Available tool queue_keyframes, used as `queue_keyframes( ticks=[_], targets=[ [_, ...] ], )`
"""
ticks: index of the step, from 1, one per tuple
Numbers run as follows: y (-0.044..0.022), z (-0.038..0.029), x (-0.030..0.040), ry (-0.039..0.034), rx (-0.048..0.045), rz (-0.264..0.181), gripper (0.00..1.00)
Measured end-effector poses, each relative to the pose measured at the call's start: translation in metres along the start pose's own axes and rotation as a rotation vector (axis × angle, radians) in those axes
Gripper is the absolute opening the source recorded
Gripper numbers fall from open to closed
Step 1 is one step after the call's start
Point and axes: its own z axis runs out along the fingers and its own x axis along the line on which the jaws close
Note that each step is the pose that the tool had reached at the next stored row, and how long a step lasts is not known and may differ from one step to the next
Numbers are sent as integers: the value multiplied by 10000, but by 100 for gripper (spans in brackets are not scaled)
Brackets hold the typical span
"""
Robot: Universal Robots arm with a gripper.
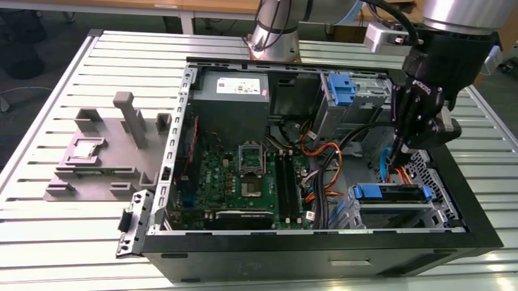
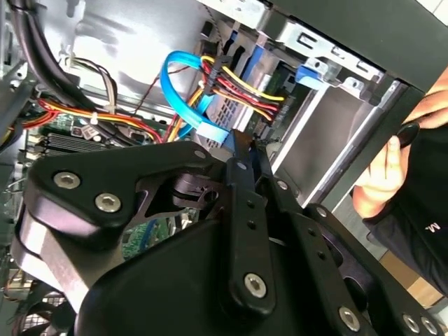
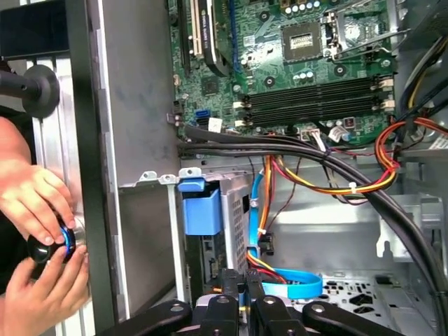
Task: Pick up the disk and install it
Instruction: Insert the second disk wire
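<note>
Disk (image 1: 395,194) sits at the lower right of the exterior view. It is slotted flat in a grey metal cage (image 1: 394,212) inside the open computer case (image 1: 324,251), with its blue plastic carrier showing at both ends. The black case lies on a ribbed aluminium table (image 1: 48,242). A grey moulded fixture (image 1: 101,160) stands to the exterior view's left. The black gripper (image 1: 396,159) hangs just above the cage beside a glossy blue ribbon cable (image 3: 294,283). In the first wrist view its fingers (image 3: 228,280) look nearly closed, pinching the blue cable. Orange, yellow and red wires (image 3: 336,189) run past the green motherboard (image 1: 239,176). At the left edge of the first wrist view, a person's hands (image 3: 35,210) cup a small black knob.
</note>
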Motion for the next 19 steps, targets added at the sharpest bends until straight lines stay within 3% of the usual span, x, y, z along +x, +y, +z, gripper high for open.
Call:
queue_keyframes(
  ticks=[6,10,14,15,19],
  targets=[
    [3,28,82,-60,90,-18,16],
    [-1,48,127,-245,156,4,16],
    [-2,63,159,-634,190,29,16],
    [0,68,170,-686,198,32,16],
    [23,76,191,-703,279,-9,16]
  ],
)
